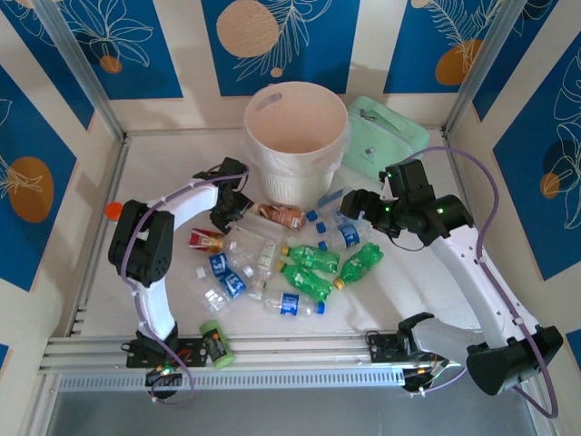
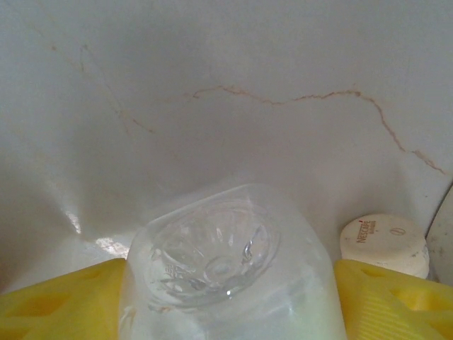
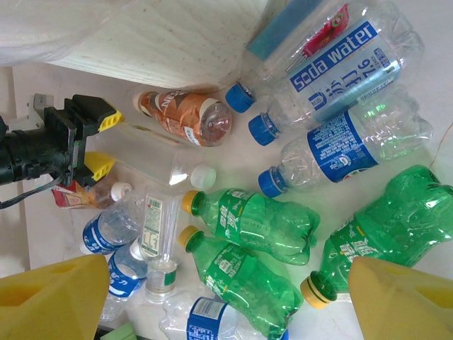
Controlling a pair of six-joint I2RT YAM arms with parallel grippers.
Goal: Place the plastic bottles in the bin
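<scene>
The bin (image 1: 295, 136), a pale pink-cream wastebasket, stands at the back of the table. Several plastic bottles lie in front of it: green ones with yellow caps (image 1: 307, 259) (image 3: 262, 219), clear blue-labelled ones (image 3: 340, 57) and a brownish one (image 3: 184, 117). My left gripper (image 1: 234, 207) (image 2: 230, 297) is low beside the bin, its yellow fingers (image 2: 64, 301) against both sides of a clear bottle (image 2: 226, 262) (image 3: 152, 152) that lies on the table. My right gripper (image 1: 359, 204) (image 3: 226, 304) hangs open above the green bottles, holding nothing.
A mint-green zipped bag (image 1: 386, 136) lies right of the bin. A light-green can (image 1: 215, 343) sits on the front rail and an orange-capped jar (image 1: 113, 210) at the left edge. A white-capped bottle (image 2: 382, 241) lies just right of the left gripper.
</scene>
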